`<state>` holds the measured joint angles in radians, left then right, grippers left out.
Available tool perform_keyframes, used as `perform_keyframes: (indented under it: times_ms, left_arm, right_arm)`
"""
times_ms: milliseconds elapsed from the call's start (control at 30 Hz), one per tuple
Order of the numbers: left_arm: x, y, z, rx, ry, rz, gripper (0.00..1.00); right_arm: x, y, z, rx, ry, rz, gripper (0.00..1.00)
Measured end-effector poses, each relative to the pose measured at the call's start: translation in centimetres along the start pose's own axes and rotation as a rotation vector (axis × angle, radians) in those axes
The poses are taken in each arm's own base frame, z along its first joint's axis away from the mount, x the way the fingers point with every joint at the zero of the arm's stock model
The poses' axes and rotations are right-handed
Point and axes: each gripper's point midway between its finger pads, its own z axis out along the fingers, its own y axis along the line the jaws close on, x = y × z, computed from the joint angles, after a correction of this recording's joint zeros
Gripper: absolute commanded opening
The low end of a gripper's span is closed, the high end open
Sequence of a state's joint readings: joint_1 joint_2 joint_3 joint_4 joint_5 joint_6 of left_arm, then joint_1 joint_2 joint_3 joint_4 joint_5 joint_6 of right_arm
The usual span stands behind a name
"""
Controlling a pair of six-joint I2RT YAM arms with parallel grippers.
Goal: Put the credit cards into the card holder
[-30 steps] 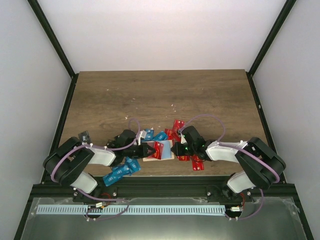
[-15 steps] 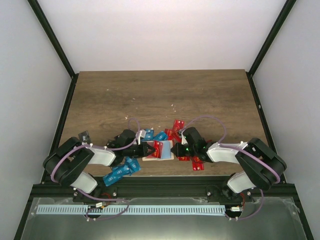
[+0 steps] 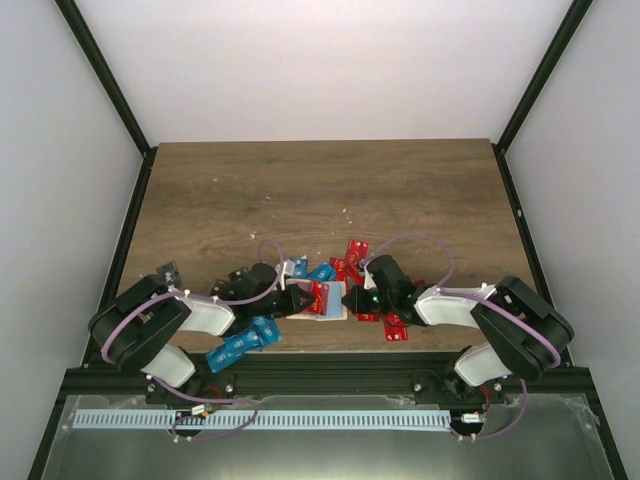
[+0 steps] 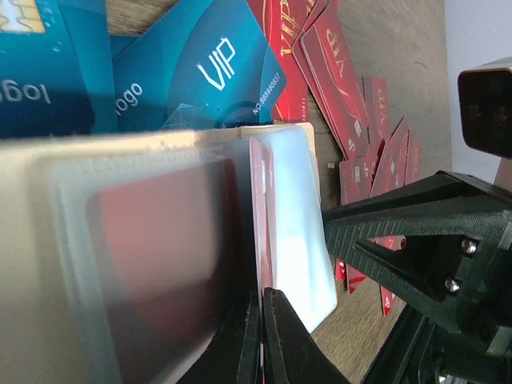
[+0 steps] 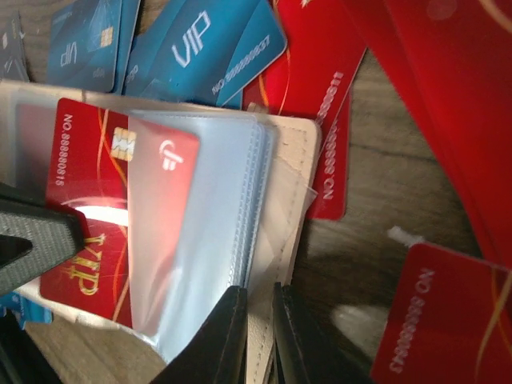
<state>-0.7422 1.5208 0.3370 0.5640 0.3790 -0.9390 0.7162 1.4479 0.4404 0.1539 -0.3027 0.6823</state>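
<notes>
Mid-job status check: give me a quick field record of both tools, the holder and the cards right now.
left tool: shut on the red card
right tool: shut on the card holder, at its beige edge
card holder: open on the table, between the two tools
red card: partly under a clear sleeve, the rest exposed
loose cards: blue cards near the left arm, red cards near the right arm

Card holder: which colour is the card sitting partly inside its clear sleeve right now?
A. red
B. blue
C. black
A: in the right wrist view, a red card with a chip lies half under the clear sleeve of the card holder.
</notes>
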Motion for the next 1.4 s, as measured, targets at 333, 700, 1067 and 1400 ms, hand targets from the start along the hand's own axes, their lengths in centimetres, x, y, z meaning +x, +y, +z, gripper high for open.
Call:
perform_keyframes:
  times_ms: [333, 700, 1067, 1400]
  left_arm:
    - [1.2, -0.6, 1.1, 0.009, 0.002, -0.009, 0.04]
    - [1.7, -1.2, 1.9, 0.02, 0.013, 0.002, 0.04]
    - [2.3, -1.0, 2.2, 0.001, 0.035, 0.023, 0.22]
    - [2.8, -1.5, 0.8, -0.047, 0.057, 0.095, 0.54]
  right_arm:
    - [1.0, 0.3, -0.3, -0.037, 0.024, 0.038, 0.12]
    - [1.0, 0.3, -0.3, -0.038, 0.025, 0.05, 0.12]
    - [1.0, 0.3, -0.2, -0.037, 0.025, 0.05, 0.12]
    - [1.3, 0.4, -0.2, -0.035, 0.034, 0.046, 0.12]
